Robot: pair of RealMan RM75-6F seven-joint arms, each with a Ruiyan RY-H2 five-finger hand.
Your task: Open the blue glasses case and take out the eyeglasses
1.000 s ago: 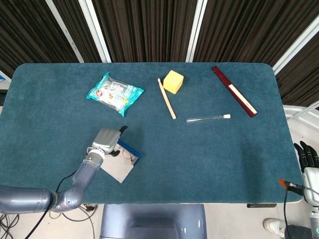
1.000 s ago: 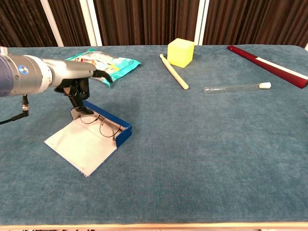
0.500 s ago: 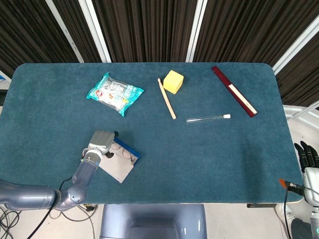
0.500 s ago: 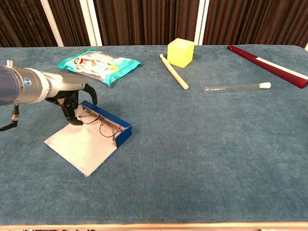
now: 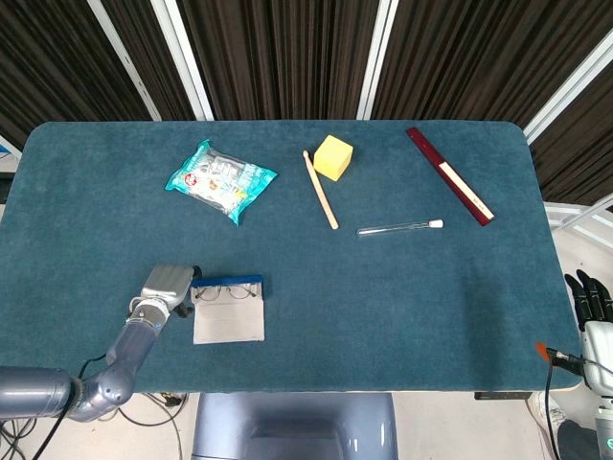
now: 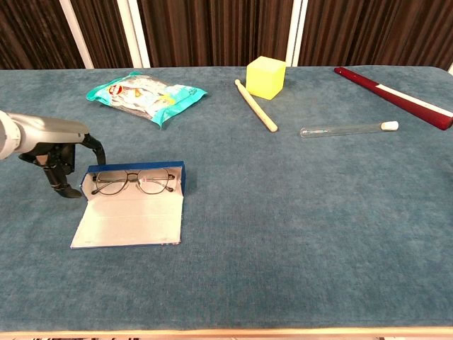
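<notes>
A table [image 5: 383, 316] topped with teal cloth fills the middle of both views, backed along the top of the frame by dark pleated curtains [image 5: 278, 53] crossed with slanted white bars [image 5: 182, 53], while pale floor [image 5: 575, 240] with cables [image 5: 163, 407] shows at the lower and right edges.

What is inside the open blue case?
The eyeglasses lie in the blue case, against its raised blue wall; the pale flap in front is bare. Whatever lies under the glasses is covered.
</notes>
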